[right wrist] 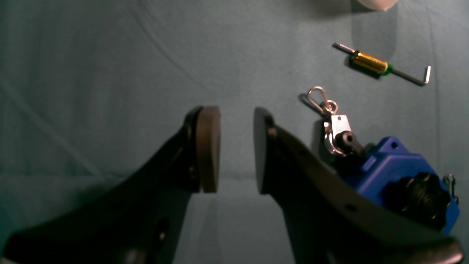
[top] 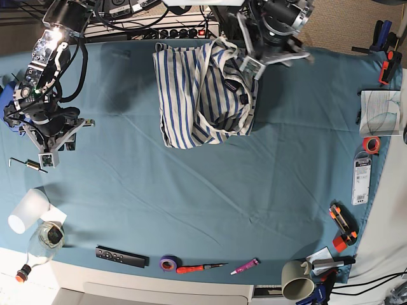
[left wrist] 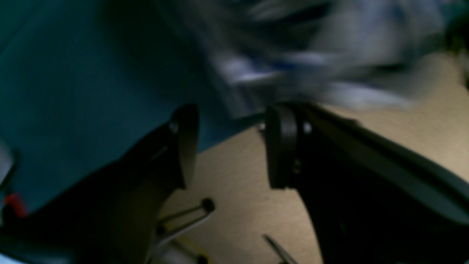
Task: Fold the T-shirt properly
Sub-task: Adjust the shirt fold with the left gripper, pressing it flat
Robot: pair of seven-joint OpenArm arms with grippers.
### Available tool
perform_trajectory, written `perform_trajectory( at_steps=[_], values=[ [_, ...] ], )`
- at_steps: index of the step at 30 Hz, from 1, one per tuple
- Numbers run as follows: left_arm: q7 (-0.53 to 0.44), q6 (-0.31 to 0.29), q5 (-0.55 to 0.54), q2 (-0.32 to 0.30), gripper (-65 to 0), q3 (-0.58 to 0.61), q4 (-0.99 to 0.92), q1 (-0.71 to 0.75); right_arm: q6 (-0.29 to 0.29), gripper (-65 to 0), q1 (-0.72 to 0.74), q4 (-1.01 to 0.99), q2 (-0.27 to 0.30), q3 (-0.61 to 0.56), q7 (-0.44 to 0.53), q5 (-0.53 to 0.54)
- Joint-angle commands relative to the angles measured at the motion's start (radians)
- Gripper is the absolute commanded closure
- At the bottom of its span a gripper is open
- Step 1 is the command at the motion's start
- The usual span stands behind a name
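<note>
The T-shirt, white with blue stripes, lies bunched and partly folded at the back middle of the teal-covered table. Dark neck labels show on its right half. My left gripper is at the shirt's upper right edge. In the left wrist view my left gripper is open with nothing between the jaws, and the shirt is a blur just beyond the tips. My right gripper hangs over the table's left side, far from the shirt. In the right wrist view my right gripper is open and empty above bare cloth.
A gold-sleeved hex key and a blue clamp lie by my right gripper. A paper cup, bottle, remote, tape roll, screwdriver and mug line the front edge. Papers lie at right.
</note>
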Motion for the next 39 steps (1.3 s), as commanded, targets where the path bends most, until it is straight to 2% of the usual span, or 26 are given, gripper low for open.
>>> perform_trajectory(
  at_steps=[1, 5, 8, 13, 15, 16, 19, 24, 30, 32, 39],
  values=[
    [-0.011, 0.022, 0.026, 0.003, -30.0, 0.004, 0.017, 0.004, 0.0, -16.5, 0.014, 0.016, 0.017, 0.005, 0.034, 0.006],
    [-0.003, 0.113, 0.114, 0.003, -30.0, 0.004, 0.017, 0.004, 0.0, -16.5, 0.014, 0.016, 0.017, 0.005, 0.045, 0.006],
    [-0.014, 0.123, 0.111, 0.003, -30.0, 0.004, 0.017, 0.002, 0.0, -16.5, 0.014, 0.016, 0.017, 0.005, 0.046, 0.006],
    [-0.108, 0.146, 0.055, 0.003, -29.9, 0.005, 0.017, -0.038, 0.0, -16.5, 0.017, 0.016, 0.016, 0.005, 0.049, 0.006],
    [-0.132, 0.118, -0.032, 0.003, -25.6, 0.005, 0.017, -0.069, 0.0, -16.5, 0.016, 0.016, 0.016, 0.005, 0.049, 0.006],
    [-0.144, 0.105, -0.082, 0.003, -20.9, 0.005, 0.017, -0.083, 0.0, -16.5, 0.017, 0.016, 0.016, 0.005, 0.049, 0.006],
    [-0.18, 0.058, -0.187, 0.003, 0.0, 0.005, 0.017, -0.113, 0.0, -16.5, 0.017, 0.016, 0.016, 0.005, 0.049, 0.006],
    [-0.207, -0.011, -0.251, 0.005, 0.0, 0.005, 0.017, -0.115, 0.0, -16.5, 0.016, 0.016, 0.016, 0.005, 0.052, 0.007],
    [-0.207, -0.179, -0.502, 0.006, 0.0, 0.005, 0.017, -0.115, 0.0, -16.5, 0.016, 0.016, 0.016, 0.005, 0.052, 0.007],
    [-0.207, -0.198, -0.542, 0.006, 0.0, 0.005, 0.017, -0.115, 0.0, -16.5, 0.016, 0.016, 0.016, 0.005, 0.052, 0.007],
    [-0.215, -0.197, -0.542, 0.006, 0.0, 0.005, 0.017, -0.116, 0.0, -16.5, 0.016, 0.016, 0.014, 0.004, 0.052, 0.007]
  ],
)
